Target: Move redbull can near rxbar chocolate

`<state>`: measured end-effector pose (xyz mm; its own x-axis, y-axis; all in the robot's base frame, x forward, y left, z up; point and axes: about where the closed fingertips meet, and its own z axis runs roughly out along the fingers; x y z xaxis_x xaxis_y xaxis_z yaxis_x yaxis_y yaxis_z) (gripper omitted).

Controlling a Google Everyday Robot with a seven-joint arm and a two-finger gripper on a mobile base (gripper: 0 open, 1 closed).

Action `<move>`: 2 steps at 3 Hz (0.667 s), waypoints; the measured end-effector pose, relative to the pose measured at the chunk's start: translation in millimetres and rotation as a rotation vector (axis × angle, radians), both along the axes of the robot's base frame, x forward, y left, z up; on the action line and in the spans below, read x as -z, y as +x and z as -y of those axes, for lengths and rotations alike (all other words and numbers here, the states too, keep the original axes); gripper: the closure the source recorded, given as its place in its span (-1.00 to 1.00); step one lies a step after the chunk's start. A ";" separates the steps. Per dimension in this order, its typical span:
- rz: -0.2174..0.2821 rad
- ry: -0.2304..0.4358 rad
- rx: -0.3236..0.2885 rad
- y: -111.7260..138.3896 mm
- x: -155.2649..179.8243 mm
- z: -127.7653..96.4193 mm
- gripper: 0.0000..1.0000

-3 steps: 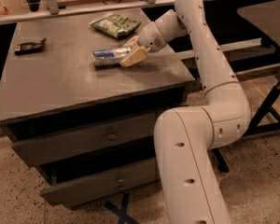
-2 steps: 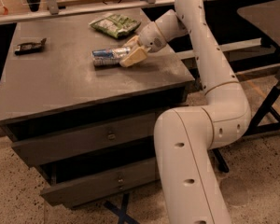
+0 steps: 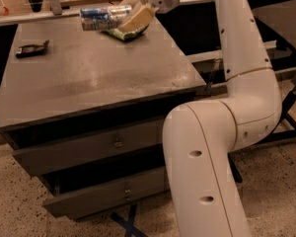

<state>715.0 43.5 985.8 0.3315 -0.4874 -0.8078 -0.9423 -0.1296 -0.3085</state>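
The redbull can (image 3: 99,17), silver and blue, lies sideways in the air above the far part of the grey cabinet top (image 3: 93,73). My gripper (image 3: 132,15) is shut on the can's right end, its tan fingers (image 3: 138,18) around it. The rxbar chocolate (image 3: 32,49), a small dark flat bar, lies near the top's far left edge, well left of the can.
A green crinkled snack bag (image 3: 126,32) lies under the gripper at the back of the top. The cabinet has two drawers (image 3: 113,144) in front. My white arm (image 3: 237,83) rises at the right. A dark table stands at the far right.
The can was lying on the top in my gripper's grasp; now it is lifted off the surface and held higher toward the back. The view has not shifted.
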 end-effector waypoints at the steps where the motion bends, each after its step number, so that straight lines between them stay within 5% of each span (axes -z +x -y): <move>1: 0.052 -0.021 0.080 0.7 -37.5 -1.3 1.00; 2: -0.050 -0.055 0.235 21.3 -23.1 15.9 1.00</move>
